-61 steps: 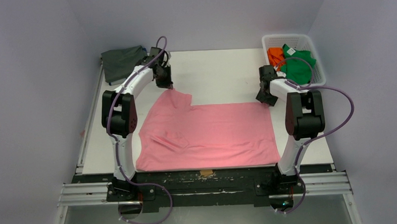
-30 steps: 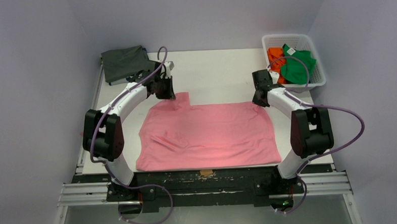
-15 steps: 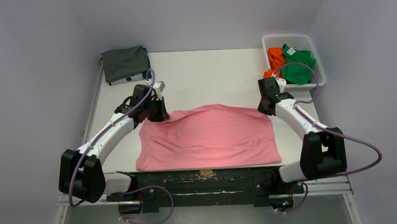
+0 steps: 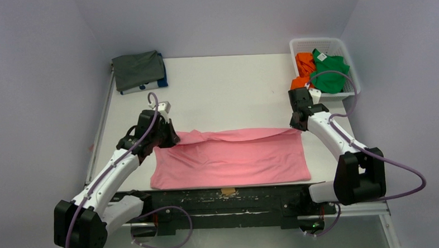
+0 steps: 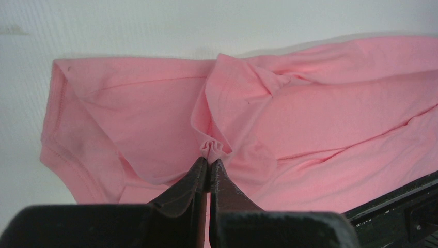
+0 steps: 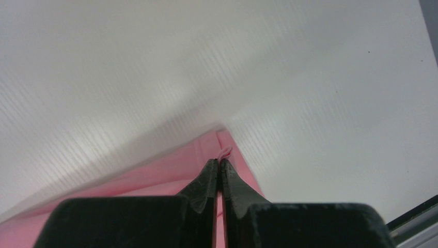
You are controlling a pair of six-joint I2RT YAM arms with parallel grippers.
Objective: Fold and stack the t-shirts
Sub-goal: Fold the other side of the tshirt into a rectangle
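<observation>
The large pink t-shirt [image 4: 230,157] lies at the table's near middle, its far edge lifted and carried over toward the near edge. My left gripper [image 4: 172,138] is shut on a bunched pinch of the pink cloth [image 5: 216,147] at its far left corner. My right gripper [image 4: 296,124] is shut on the far right corner of the pink shirt [image 6: 225,152]. A folded dark grey t-shirt [image 4: 138,70] lies at the far left corner on a blue one [image 4: 162,82]. Orange [image 4: 303,61] and green [image 4: 330,71] t-shirts sit in the basket.
A white lattice basket [image 4: 320,43] stands at the far right corner. The white table [image 4: 232,90] shows bare behind the pink shirt. A black rail [image 4: 226,193] runs along the near edge, with a small tan tape piece [image 4: 227,191] on it.
Both grippers have pulled the pink shirt's far edge toward the near side, folding the shirt over itself. The sleeve and collar part at the far left are still in open view.
</observation>
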